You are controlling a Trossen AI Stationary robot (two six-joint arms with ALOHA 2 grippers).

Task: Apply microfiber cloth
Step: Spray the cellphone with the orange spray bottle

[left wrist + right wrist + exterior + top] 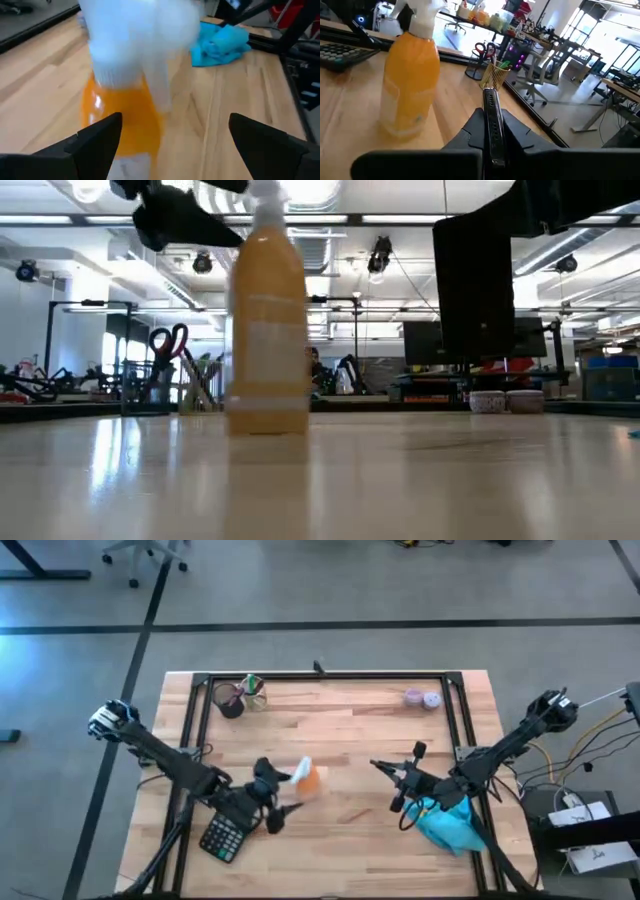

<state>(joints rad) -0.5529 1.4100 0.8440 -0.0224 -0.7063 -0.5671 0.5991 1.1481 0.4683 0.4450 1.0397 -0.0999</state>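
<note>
The turquoise microfiber cloth [450, 824] lies crumpled on the table near its right edge, under my right arm; the left wrist view shows the cloth [220, 42] too. An orange bottle [307, 778] with a white top stands upright mid-table. My left gripper [283, 793] is open just left of the bottle [120, 115], which stands close in front of one finger; I see no touch. My right gripper [385, 768] is shut on nothing, left of the cloth and pointing toward the bottle [410, 80].
A black calculator [222, 837] lies under my left arm near the front. A dark cup with scissors and pens [232, 698] stands at the back left, and small lilac round things [422, 698] at the back right. Black frame rails [330, 678] border the table.
</note>
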